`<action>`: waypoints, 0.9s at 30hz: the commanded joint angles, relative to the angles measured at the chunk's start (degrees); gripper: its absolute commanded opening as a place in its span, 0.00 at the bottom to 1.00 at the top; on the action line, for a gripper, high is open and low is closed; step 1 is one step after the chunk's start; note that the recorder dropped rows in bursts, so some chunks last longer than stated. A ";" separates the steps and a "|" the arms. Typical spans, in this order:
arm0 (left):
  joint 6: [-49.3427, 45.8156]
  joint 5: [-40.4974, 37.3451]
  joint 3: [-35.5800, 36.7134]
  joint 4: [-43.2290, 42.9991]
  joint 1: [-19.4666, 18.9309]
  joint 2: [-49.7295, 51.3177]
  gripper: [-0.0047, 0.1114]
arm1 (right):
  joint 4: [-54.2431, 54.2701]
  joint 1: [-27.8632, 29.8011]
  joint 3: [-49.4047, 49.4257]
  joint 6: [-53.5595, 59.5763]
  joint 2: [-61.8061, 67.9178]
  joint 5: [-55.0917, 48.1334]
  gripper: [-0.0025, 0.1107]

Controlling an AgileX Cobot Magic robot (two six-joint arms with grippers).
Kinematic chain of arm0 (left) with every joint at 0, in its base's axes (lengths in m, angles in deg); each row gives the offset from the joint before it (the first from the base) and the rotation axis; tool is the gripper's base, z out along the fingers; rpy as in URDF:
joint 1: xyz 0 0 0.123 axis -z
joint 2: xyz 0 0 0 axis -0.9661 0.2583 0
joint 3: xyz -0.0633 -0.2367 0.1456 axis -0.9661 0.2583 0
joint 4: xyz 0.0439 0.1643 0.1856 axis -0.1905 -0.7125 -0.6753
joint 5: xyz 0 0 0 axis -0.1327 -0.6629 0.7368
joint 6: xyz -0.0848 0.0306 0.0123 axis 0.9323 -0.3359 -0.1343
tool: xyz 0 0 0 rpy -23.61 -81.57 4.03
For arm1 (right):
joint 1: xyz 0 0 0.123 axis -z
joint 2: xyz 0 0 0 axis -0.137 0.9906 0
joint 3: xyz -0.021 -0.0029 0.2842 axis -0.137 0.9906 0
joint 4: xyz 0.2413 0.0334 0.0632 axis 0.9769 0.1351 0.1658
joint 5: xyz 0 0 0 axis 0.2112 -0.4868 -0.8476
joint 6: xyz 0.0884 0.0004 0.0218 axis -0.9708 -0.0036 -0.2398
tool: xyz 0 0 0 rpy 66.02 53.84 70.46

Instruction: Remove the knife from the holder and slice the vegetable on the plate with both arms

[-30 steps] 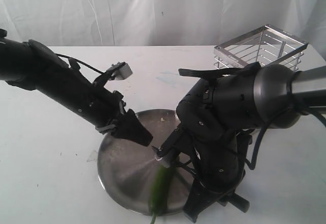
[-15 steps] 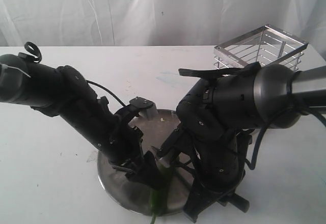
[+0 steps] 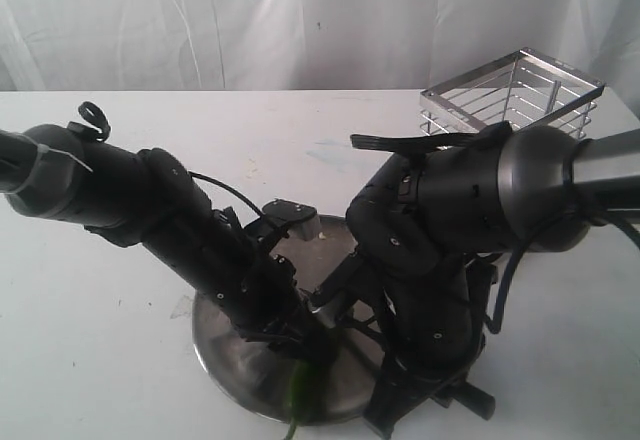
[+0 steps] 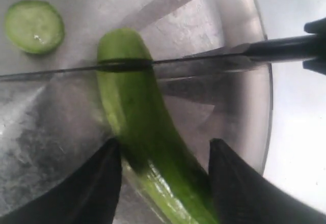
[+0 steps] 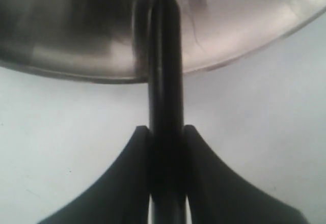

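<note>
Left jaws: wide, astride vegetable (image 4: 137, 117).
Right jaws: gripping knife (image 5: 165, 81), blade across vegetable.
Holder (image 3: 515, 90): 1 o'clock from plate (image 3: 225, 345).

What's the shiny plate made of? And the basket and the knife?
The plate looks like polished steel: grey, mirror-like, throwing back light. The basket seems to be shiny metal wire, with thin bright bars and a flat rim. The knife has a dark, dull blade, probably coated metal, and a black handle, perhaps plastic; that part is hard to tell.
</note>
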 commanded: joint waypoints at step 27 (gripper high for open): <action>10.08 7.47 -0.07 -1.24 0.05 -0.46 0.42 | 7.86 -0.04 -3.25 3.19 1.91 -4.69 0.02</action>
